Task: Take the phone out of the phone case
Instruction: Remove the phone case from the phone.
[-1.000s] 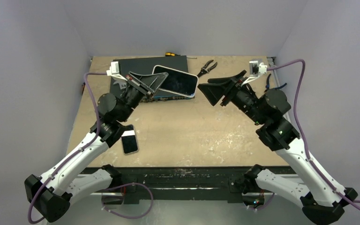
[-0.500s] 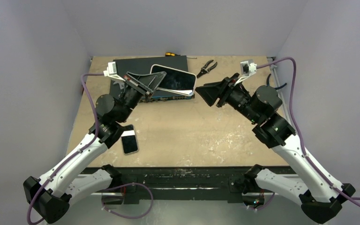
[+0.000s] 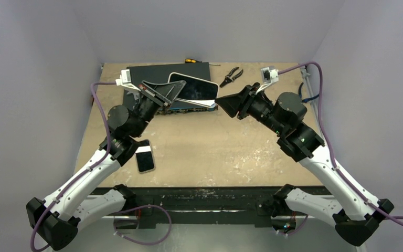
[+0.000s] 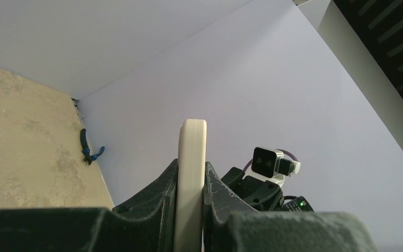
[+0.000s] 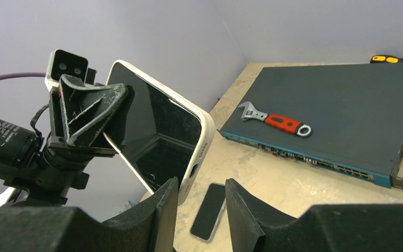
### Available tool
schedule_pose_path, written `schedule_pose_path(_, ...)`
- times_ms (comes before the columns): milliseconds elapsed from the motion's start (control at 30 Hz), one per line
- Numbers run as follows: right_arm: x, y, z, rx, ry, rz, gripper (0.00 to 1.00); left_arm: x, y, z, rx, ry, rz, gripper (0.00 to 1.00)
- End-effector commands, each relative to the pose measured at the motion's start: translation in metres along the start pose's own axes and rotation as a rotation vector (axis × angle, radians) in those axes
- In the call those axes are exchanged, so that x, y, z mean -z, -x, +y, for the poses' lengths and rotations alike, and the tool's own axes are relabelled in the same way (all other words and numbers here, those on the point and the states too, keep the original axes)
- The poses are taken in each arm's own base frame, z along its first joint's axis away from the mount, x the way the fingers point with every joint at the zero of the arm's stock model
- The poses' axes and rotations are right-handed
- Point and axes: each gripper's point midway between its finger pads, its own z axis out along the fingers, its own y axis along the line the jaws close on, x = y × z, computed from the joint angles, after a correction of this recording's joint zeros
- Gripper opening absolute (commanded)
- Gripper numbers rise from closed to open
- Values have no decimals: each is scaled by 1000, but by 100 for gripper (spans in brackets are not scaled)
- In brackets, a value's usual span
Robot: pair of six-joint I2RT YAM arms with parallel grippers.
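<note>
I find the overhead view evenly and softly lit, with light falling from above the phone (image 3: 191, 89). Shadows on the table (image 3: 215, 152) below the phone are faint and short. The table's near edge, well below the phone, is dim. In the right wrist view the phone's glass carries a dull mirror reflection and no hard glare. In the left wrist view the fingers (image 4: 152, 210) flanking the phone are soft and out of focus, while the wall (image 4: 294, 105) beyond the phone reads clean.

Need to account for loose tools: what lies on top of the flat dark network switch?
A red-handled silver adjustable wrench lies on the flat dark network switch. From above, the left hand covers part of it.
</note>
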Motion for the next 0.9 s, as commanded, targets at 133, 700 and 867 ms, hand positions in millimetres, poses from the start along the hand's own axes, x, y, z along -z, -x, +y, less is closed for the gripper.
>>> schedule_pose_path(133, -1, -5, -10, -11, -61, 26, 37, 11, 30, -62, 11, -180, -96, 0)
schedule_pose_path(700, -10, -11, -18, -27, -93, 41, 34, 14, 31, -75, 29, -224, -88, 0)
schedule_pose_path(867, -15, -9, -21, -41, -117, 48, 34, 14, 24, -74, 44, -240, -56, 0)
